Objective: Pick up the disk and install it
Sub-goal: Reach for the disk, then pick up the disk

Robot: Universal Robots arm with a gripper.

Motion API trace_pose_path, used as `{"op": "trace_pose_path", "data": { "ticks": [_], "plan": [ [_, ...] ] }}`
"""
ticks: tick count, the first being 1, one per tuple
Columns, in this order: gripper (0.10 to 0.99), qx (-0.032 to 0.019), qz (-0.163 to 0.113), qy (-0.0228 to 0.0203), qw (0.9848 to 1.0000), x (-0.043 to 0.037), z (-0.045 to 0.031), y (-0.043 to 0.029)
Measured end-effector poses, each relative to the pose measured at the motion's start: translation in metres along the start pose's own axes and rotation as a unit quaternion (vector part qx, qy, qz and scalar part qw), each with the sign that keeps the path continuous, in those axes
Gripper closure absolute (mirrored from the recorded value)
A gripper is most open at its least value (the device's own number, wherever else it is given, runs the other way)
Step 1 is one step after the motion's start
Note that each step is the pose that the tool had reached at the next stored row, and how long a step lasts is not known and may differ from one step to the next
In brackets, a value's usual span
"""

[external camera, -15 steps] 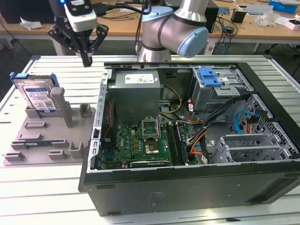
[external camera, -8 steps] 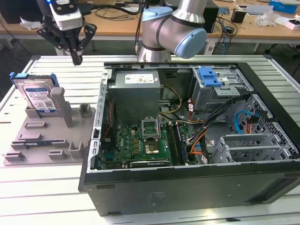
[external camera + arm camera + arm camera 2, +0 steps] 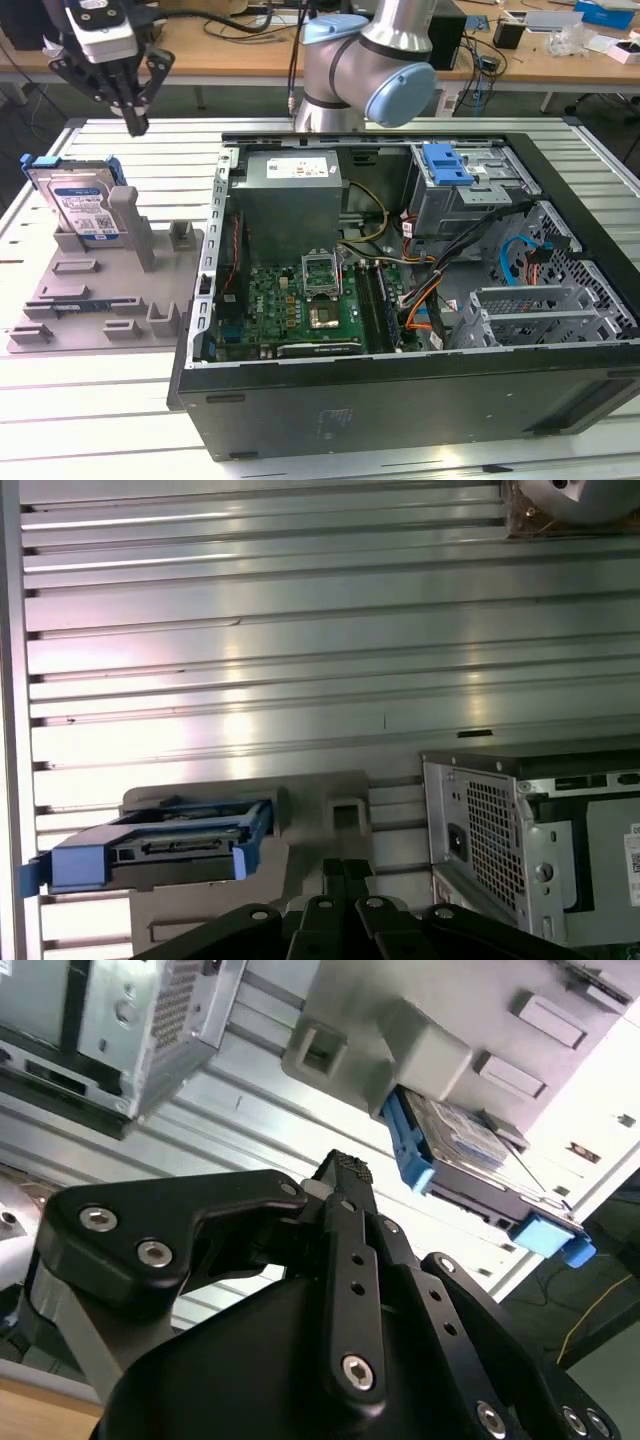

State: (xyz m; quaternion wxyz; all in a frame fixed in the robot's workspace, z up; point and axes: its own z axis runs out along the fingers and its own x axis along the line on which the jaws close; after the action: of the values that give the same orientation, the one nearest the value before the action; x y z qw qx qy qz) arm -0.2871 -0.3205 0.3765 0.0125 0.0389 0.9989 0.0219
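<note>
Hand (image 3: 137,124) clenched on nothing, hovers above, apart from, the disk (image 3: 82,205) standing upright in grey holder (image 3: 95,300).

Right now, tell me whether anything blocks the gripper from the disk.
Nothing visible does. The gripper hangs in open air above the disk, which stands on edge in the grey holder.

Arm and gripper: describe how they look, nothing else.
The arm is built of round silver-grey tubes with pale blue caps on its joints. The gripper has a white and grey box-like body and black angular linkage fingers fastened with silver screws. In the second wrist view the fingertip pad looks knurled.
</note>
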Motion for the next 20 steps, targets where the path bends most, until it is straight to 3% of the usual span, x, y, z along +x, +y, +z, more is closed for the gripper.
{"op": "trace_pose_path", "data": {
  "ticks": [3, 7, 8, 20],
  "plan": [
    [0.980, 0.0001, 0.000, -0.0001, 1.0000, 0.0138, 0.0017, 0.0023],
    [0.980, 0.0002, 0.000, 0.0000, 1.0000, 0.0390, 0.0043, 0.0053],
    [0.980, 0.0001, 0.000, -0.0001, 1.0000, 0.0413, 0.0044, 0.0055],
    [0.980, 0.0000, 0.000, -0.0017, 1.0000, 0.0437, 0.0044, 0.0053]
  ]
}}
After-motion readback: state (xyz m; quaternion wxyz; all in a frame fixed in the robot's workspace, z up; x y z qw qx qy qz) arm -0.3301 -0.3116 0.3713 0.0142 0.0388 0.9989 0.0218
